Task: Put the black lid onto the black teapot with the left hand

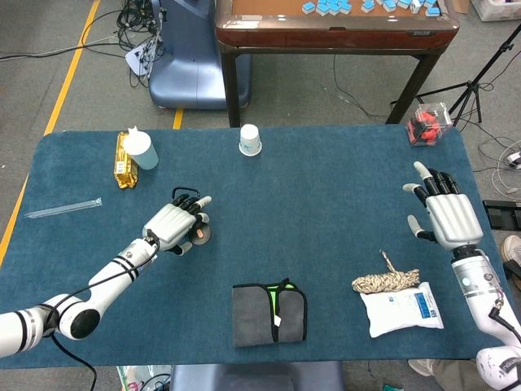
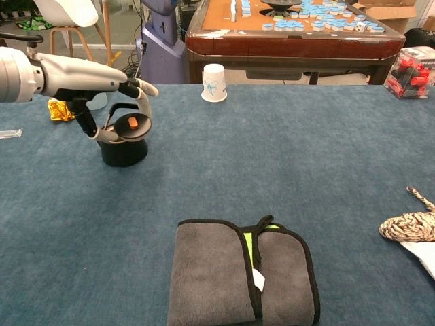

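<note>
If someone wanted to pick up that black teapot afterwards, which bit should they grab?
Probably the arched wire handle on the black teapot, taken from above. It stands upright over the pot, so fingers could hook under it, though right now the left hand and black lid sit over it.
</note>
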